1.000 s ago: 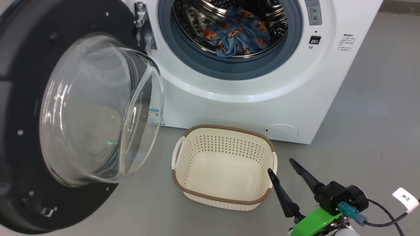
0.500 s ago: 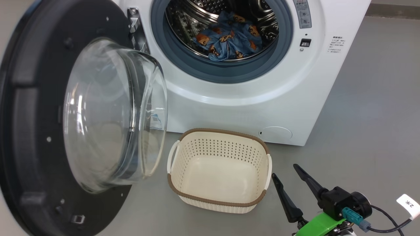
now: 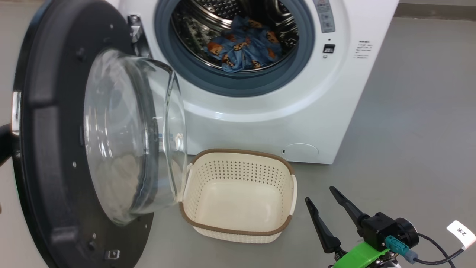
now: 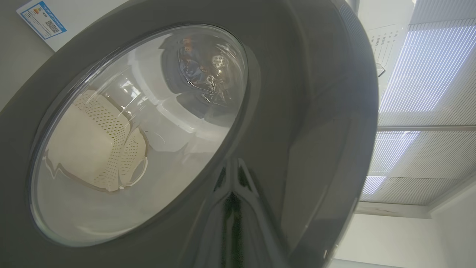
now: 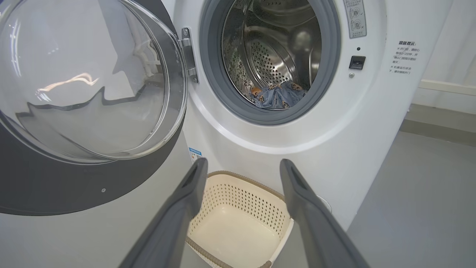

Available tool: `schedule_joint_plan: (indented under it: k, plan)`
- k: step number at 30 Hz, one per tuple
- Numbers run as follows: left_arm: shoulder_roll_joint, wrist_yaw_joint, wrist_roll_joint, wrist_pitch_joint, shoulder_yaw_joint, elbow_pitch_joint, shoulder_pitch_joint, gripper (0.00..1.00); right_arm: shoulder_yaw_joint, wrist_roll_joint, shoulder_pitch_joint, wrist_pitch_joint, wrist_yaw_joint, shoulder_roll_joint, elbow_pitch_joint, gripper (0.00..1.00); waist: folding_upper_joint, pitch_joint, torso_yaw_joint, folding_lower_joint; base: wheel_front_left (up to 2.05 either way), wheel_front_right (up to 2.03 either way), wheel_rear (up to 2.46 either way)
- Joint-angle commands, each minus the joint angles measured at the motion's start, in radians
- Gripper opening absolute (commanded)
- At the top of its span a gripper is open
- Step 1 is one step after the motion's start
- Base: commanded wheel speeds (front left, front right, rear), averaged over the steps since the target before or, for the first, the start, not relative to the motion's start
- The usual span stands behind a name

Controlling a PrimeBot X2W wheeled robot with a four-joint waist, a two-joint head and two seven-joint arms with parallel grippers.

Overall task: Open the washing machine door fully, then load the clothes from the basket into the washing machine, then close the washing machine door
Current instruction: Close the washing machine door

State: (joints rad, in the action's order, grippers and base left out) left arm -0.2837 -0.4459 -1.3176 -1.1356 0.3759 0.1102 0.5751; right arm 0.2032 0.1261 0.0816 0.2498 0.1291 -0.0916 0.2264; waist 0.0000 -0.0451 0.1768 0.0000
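**A:** What's furthest left?

**B:** The washing machine door [image 3: 48, 149]. It is swung out on its metal hinge [image 3: 134, 28], with its inner side facing the head camera and its clear glass bowl [image 3: 130, 137] bulging toward the basket.

**A:** And the left hand?

**B:** The left hand [image 4: 232, 201] is close against the door's glossy outer face, fingers together. I can't tell whether it touches the door.

**A:** Next along?

**B:** The washing machine [image 3: 260, 123], a white box standing on the grey floor [image 3: 409, 149]. Its mouth is uncovered, and a blue patterned garment [image 3: 241, 48] lies low in the steel drum [image 3: 223, 15].

**A:** Where's the basket?

**B:** The basket [image 3: 238, 231] sits on the floor just before the machine, below the opening. Its cream bottom is bare. From the head camera the glass bowl overlaps its left handle.

**A:** And on the right?

**B:** The right hand [image 3: 319, 194] hangs near the basket's right side without touching it. Its two dark fingers are spread wide apart and hold nothing.
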Motion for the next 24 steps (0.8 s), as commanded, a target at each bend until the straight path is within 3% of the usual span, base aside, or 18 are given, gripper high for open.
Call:
schedule_joint_plan:
  k: [1,13,24]
  plan:
    - [-0.02,-0.001,-0.016,-0.005,0.017,-0.046,0.011,0.0,0.021,0.013,0.009,0.012,0.002,0.002,-0.027,1.0,0.0,-0.001,-0.021,0.0,0.0,0.0,0.0]
    - [0.016,-0.003,-0.017,0.024,0.021,-0.067,0.014,0.0,0.02,0.011,0.008,0.012,0.002,0.001,-0.031,1.0,0.0,-0.013,-0.086,0.0,0.0,0.0,0.0]
    - [0.09,0.041,-0.015,0.093,0.004,-0.026,0.063,0.0,0.016,0.009,0.018,0.012,0.002,0.01,-0.034,1.0,0.0,-0.027,-0.132,0.0,0.0,0.0,0.0]
